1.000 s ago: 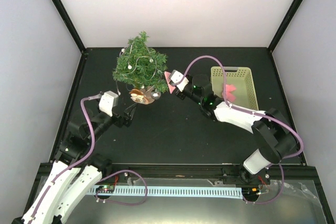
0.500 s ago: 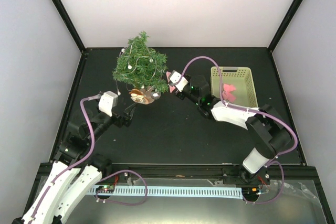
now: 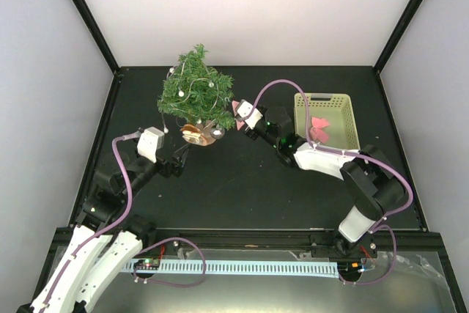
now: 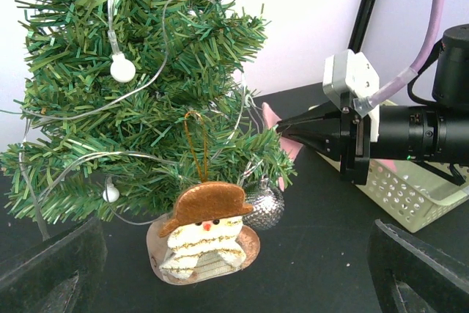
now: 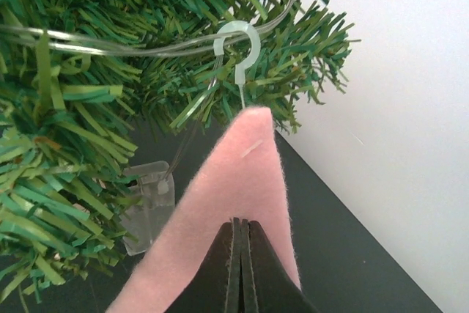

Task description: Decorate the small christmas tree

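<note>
Change vs. earlier: right arm's elbow and upper link now sit closer in toward the small christmas tree (image 3: 194,89). More of the basket (image 3: 323,96) shows behind the arm. Right gripper tip has barely moved at the tree's right edge. Left arm and tree unchanged.
Left arm: reaches up from the near left, forearm angled toward the tree's foot.
Left gripper (image 3: 183,153): fingers spread wide, holding nothing, just in front of the tree base and not touching it.
Right arm: bent, forearm running low and level toward the tree's right side.
Right gripper (image 5: 238,226): fingers pinched fully together on the pink felt ornament (image 5: 234,174).
Ornament: point aimed at the tree's right-hand branches.
Hook (image 5: 238,38): clear plastic, on a thin stem off the ornament's tip. It overlaps the clear wire among the needles; cannot tell if it has caught.
Tree: upright on the black table (image 3: 242,181), slightly left of centre, near the back wall.
On the tree: light string with white bulbs (image 4: 122,70); snowman ornament (image 4: 209,232) hanging low at the front; silver bauble (image 4: 265,207) just right of it.
Basket: right of the tree, well apart, with a pink piece (image 3: 319,128) inside.
</note>
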`<action>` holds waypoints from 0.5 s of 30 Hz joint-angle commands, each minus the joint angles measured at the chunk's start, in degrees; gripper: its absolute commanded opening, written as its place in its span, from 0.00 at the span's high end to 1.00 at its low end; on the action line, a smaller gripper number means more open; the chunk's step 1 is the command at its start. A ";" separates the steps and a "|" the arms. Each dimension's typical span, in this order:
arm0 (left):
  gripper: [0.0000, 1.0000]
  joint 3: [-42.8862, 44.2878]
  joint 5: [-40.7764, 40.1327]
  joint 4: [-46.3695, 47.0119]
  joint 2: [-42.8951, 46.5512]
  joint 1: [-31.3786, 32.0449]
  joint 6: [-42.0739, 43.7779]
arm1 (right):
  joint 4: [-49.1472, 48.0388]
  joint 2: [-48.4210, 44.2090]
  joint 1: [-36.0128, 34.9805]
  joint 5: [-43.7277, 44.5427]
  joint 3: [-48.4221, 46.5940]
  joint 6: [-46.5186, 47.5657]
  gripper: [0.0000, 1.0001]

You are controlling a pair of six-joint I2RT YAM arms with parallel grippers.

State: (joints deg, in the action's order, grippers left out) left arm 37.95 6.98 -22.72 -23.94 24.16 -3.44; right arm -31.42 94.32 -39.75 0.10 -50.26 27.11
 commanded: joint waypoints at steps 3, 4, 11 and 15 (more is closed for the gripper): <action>0.01 -0.34 -1.36 -0.40 0.66 0.26 0.98 | -2.94 1.36 -0.24 0.32 1.40 0.69 0.99; 0.01 -0.34 -1.36 -0.40 0.64 0.26 0.98 | -3.07 1.39 -0.24 0.45 1.54 0.56 0.99; 0.01 -0.34 -1.62 -0.45 0.65 0.27 1.17 | -3.82 1.17 -0.22 0.77 2.25 -0.33 0.99; 0.01 -0.34 -1.86 -0.55 0.72 0.25 1.16 | -3.08 0.06 -0.24 0.99 1.95 -2.09 0.89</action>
State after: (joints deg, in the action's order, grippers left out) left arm 37.95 6.28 -22.72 -23.94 24.16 -3.31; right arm -32.14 94.94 -39.75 0.12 -48.40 26.68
